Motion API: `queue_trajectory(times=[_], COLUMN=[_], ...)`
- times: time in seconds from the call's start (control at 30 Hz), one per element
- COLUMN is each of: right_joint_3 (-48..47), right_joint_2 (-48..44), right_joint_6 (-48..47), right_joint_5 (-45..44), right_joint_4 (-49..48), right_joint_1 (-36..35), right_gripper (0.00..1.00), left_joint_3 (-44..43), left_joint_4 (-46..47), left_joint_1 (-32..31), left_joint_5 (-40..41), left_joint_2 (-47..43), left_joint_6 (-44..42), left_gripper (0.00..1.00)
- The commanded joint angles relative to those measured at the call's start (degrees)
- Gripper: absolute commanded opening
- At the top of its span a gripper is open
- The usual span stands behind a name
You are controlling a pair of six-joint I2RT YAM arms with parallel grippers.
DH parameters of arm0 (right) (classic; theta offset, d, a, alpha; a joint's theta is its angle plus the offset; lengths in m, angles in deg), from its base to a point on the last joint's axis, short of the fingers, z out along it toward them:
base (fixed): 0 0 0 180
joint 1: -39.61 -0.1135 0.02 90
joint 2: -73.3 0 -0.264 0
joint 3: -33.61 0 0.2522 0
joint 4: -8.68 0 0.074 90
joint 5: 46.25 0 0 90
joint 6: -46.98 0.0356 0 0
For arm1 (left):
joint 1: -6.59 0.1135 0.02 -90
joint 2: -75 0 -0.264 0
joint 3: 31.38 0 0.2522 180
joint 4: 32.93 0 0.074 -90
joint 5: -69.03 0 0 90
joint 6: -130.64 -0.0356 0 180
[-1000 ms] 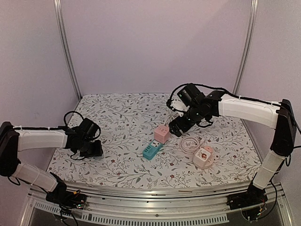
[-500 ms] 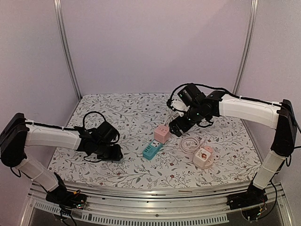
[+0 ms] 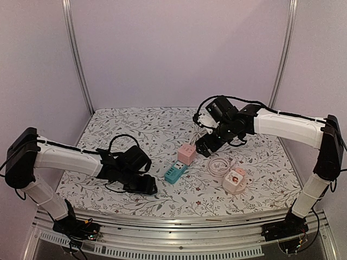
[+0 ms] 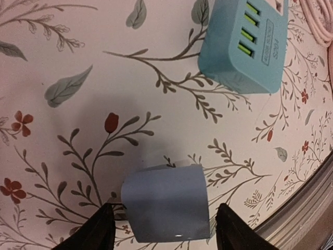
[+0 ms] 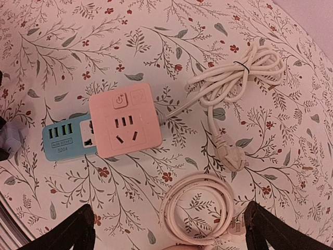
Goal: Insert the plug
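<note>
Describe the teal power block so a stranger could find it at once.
On the floral tablecloth, look at mid-table for the pink cube socket. The teal power block lies against its near side. It alone is teal, with a row of green slots.

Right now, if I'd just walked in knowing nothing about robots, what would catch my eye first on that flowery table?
Probably the pink cube socket mid-table, with a teal USB charger right beside it on the side nearer the arms. Behind the cube lies a bundled white cable. Then the left arm's end effector, low near the front edge, with a pale blue-grey block between its fingers.
</note>
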Motion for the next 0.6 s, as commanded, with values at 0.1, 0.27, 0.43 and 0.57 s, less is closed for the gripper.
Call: queue_trajectory(times=[0.1,0.27,0.43,0.57], right_joint_3=[0.9,0.9,1.1,1.9], right_joint_2=[-2.3,-2.4,-2.7,-3.7], right_joint_6=[0.2,0.2,-0.5,-0.6], right_joint_5=[-1.1,-0.9,-0.8,-0.5], right_joint_4=[-0.5,-0.5,-0.5,-0.8], right_joint_1=[0.2,0.1,0.1,0.1], right_gripper=[0.99,0.99,0.99,0.99], left_joint_3=[-1.7,-2.6,-3.2,-4.9], left_joint_4=[-3.8,-4.8,-7.3,-9.3], left_joint_1=[-1.2,-1.2,-1.4,-1.4], left_joint_5=[-3.1,-3.9,0.4,-0.5], left_joint_2=[-3.0,-5.7,-8.4,-7.7], left_joint_6=[-2.6,-6.3,-21.3,-35.6], left_gripper=[0.78,0.81,0.84,0.84])
